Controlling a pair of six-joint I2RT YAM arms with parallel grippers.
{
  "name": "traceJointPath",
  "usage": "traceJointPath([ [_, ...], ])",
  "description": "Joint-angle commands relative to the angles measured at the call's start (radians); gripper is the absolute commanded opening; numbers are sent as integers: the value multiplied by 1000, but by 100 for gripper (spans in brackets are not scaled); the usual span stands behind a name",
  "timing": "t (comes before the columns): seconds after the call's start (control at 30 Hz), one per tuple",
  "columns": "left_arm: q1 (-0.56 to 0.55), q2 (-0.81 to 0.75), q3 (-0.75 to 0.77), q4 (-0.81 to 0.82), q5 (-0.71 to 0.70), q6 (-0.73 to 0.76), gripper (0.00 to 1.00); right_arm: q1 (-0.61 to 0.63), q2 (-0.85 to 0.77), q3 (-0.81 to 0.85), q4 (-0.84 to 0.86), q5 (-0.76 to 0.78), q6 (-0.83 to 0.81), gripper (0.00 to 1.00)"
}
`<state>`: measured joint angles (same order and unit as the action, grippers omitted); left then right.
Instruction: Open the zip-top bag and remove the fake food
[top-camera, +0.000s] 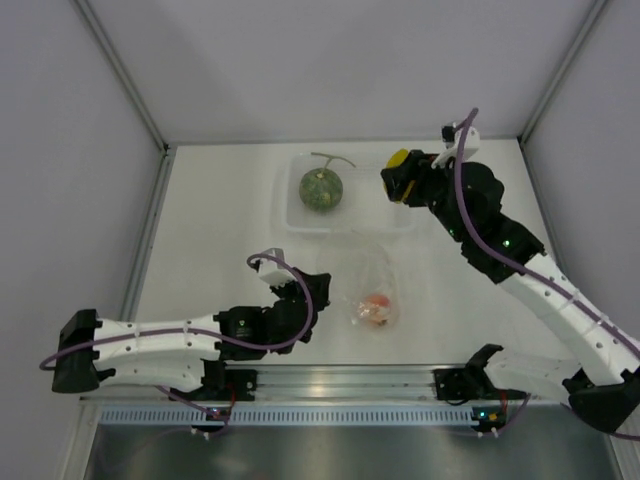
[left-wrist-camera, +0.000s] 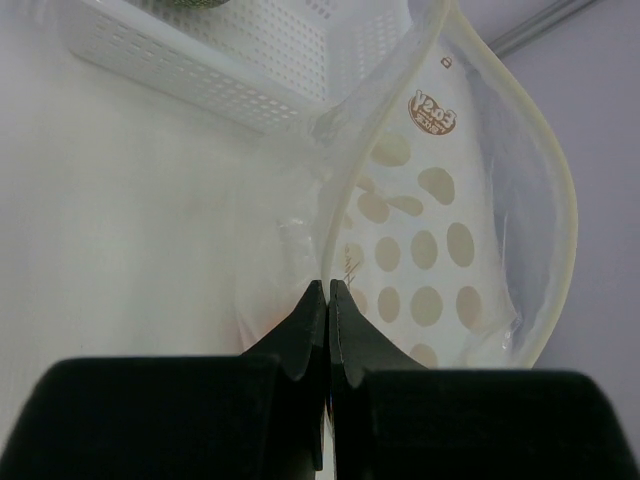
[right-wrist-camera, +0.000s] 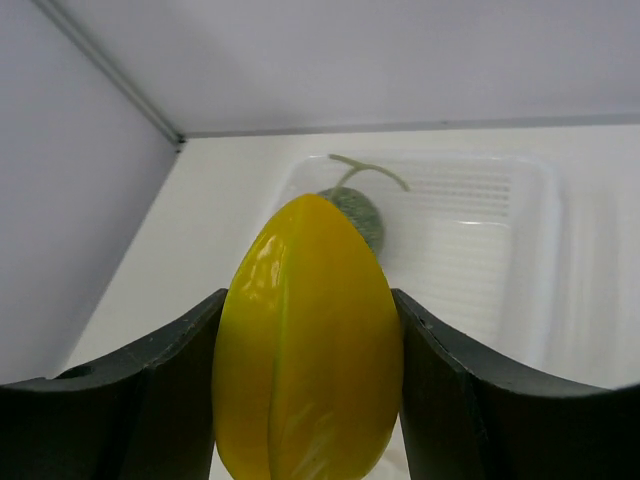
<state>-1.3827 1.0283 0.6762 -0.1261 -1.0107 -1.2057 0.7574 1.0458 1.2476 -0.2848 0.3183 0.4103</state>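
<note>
Right wrist: pinching yellow toy fruit (right-wrist-camera: 305, 350) in right jaws, risking a bounce off the tub (right-wrist-camera: 530, 250) rim on release; left wrist: pressing left jaws together on zip-top bag (left-wrist-camera: 470, 200) lip.

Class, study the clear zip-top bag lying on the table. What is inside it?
Inside the zip-top bag lies one orange-red toy fruit, seen through the plastic. Crinkles and glare blur it, so anything small tucked under it cannot be seen.

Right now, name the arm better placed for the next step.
Right. The right tool grips the yellow fruit by the tub, where the melon lies, so it probably need only release. The left tool is shut on the zip-top bag's edge.
</note>
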Motion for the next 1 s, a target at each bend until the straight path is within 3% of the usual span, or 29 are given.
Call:
traceJointPath([
  [0.0,1,-59,-18,11,-6,8,0,-151,97,30,-48,-87,-63,34],
  [0.23,1,-129,-26,11,4,70,0,-318,387,127,-42,-179,-113,36],
  [0.57,1,-191,-49,11,3,132,0,-342,772,363,-56,-160,-157,39],
  [0.7,1,-218,-47,11,9,153,0,-342,919,424,-82,-136,-160,46],
  [0.97,-1,-269,-49,11,24,192,0,-339,973,407,-43,-148,-136,54],
])
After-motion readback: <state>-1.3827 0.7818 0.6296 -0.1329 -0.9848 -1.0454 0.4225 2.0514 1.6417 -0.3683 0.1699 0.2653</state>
